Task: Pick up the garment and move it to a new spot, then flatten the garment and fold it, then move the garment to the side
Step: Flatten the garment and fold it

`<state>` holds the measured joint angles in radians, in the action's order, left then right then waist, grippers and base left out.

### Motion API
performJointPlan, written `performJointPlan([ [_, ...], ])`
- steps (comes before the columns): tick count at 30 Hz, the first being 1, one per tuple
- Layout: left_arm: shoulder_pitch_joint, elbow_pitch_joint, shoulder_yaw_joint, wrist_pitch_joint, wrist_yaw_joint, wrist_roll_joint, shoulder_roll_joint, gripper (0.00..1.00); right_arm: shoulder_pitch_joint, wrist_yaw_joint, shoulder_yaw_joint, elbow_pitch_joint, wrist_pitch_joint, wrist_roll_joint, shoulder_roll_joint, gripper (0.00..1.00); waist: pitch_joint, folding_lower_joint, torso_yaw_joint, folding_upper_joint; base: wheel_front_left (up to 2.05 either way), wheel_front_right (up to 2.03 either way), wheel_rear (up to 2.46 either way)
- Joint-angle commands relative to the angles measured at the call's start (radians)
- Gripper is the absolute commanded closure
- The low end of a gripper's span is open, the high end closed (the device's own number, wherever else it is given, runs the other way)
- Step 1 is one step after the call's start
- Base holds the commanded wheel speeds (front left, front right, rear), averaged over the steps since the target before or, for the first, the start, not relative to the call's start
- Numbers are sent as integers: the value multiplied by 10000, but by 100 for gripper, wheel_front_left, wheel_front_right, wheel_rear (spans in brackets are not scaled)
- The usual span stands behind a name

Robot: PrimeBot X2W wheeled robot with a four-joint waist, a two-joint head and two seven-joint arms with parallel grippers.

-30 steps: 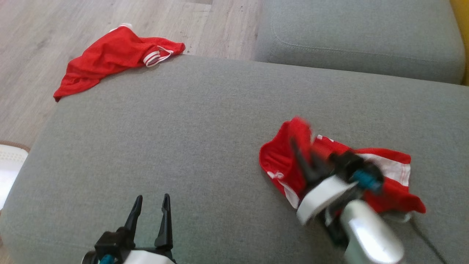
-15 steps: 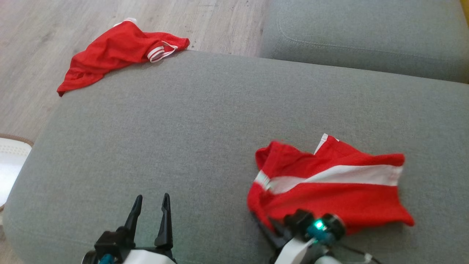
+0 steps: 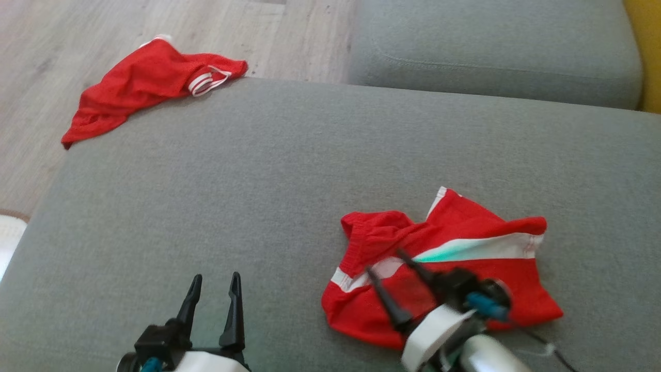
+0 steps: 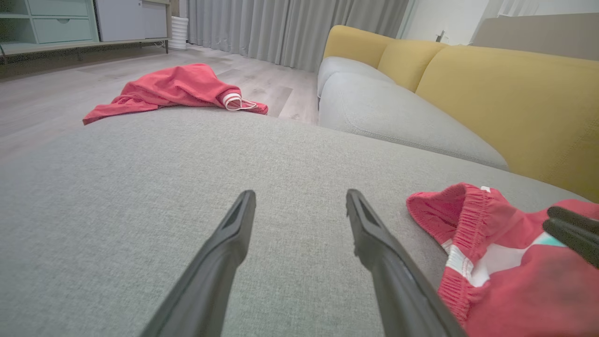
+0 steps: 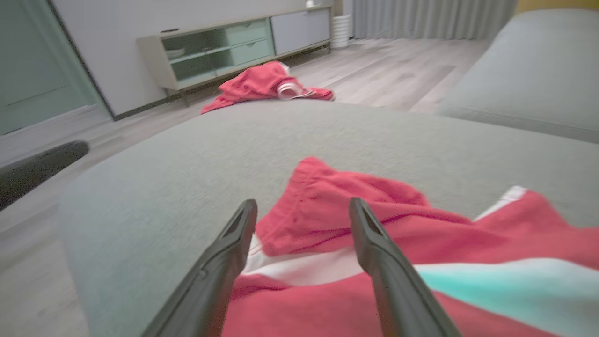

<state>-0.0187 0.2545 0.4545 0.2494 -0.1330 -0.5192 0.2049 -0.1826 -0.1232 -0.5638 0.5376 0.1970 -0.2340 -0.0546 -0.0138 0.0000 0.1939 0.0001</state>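
Draping cloth (image 3: 144, 77): red, white-trimmed, well ahead of left gripper (image 3: 214, 279) and off to its left, over far corner of cushion (image 3: 258, 170), wood floor (image 3: 51, 46) beyond.
Left gripper: fingers spread apart, nothing between them, low over bare cushion, pointing ahead; shorts (image 3: 516, 274) near on its right, not touching.
Cushion: grey, wide, beneath both grippers.
Shorts: red with white stripe, crumpled, lying on cushion under and just ahead of right gripper (image 3: 384, 261); elastic waistband end bunched on side nearer left gripper; stripe tinted green close to right gripper's fingers.
Right gripper: fingers parted, holding nothing, angled ahead and leftward over waistband end of shorts; tips just above shorts or on them, cannot tell which; blurred in head view; fingertips at right edge of left wrist view, over shorts.
Second cushion (image 3: 490, 46): grey, well ahead of right gripper, yellow backrest (image 4: 514, 93) beyond it.
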Motion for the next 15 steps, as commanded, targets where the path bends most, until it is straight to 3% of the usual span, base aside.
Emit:
performJointPlan([
  [1, 643, -292, -261, 121, -19, 26, 5, 0, -225, -75, 125, -398, 170, 95, 44, 0, -62, 0, -105, -1, 0, 0, 0],
  [15, 517, -248, -122, 110, -20, -34, -18, 0, 1141, -75, 4227, -1884, 490, 1168, 44, 0, -546, 0, -777, -1, 0, 0, 0],
])
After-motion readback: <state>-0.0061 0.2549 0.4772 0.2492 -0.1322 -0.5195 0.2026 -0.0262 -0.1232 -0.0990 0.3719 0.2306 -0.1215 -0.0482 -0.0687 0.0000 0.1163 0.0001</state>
